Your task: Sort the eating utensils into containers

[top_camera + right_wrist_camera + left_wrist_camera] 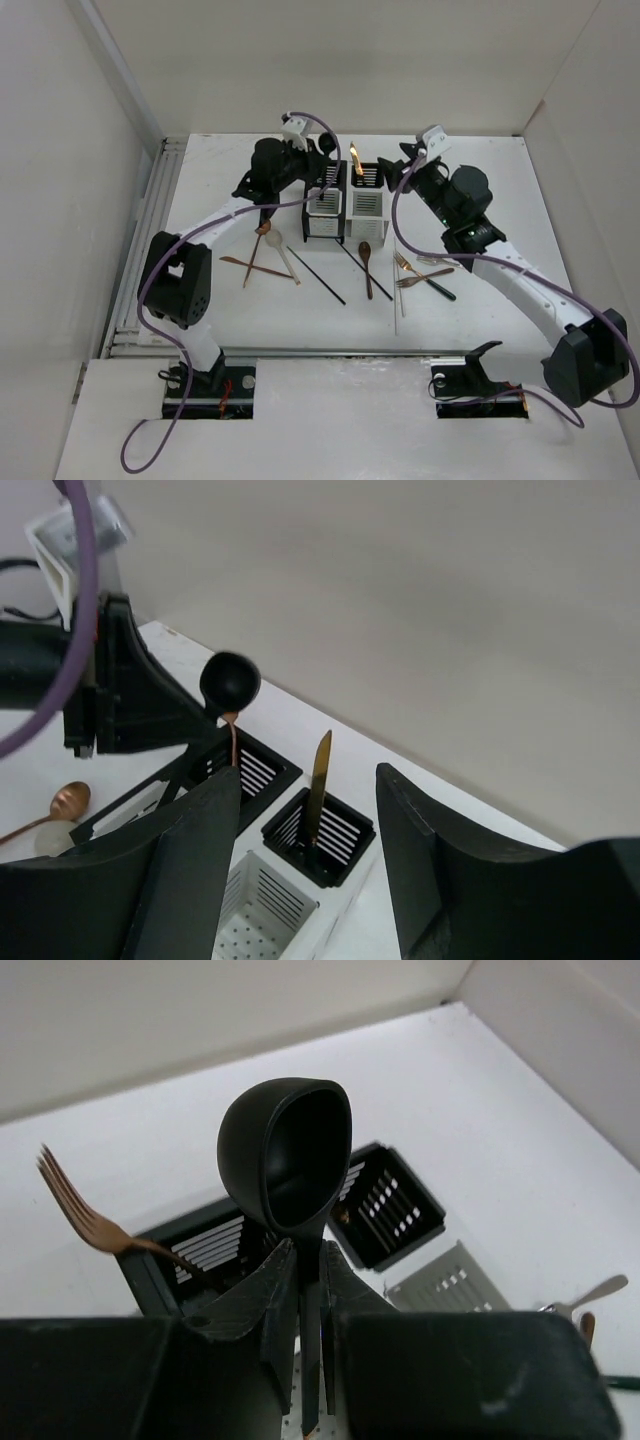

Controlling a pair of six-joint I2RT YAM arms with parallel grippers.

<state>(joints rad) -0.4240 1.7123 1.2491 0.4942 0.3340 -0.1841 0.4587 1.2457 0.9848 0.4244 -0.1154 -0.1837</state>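
White table, glossy deep-bowled black spoon in left gripper, slotted caddies

We take this for a robotics lab cell: a white table boxed in by plain white panels, the left arm and right arm bolted on, purple cables trailing

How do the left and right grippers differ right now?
The left gripper is shut on a black spoon; the right gripper is open and holds nothing. The left gripper is nearest the left caddy, the right gripper nearest the right caddy. Both hover by the caddies.
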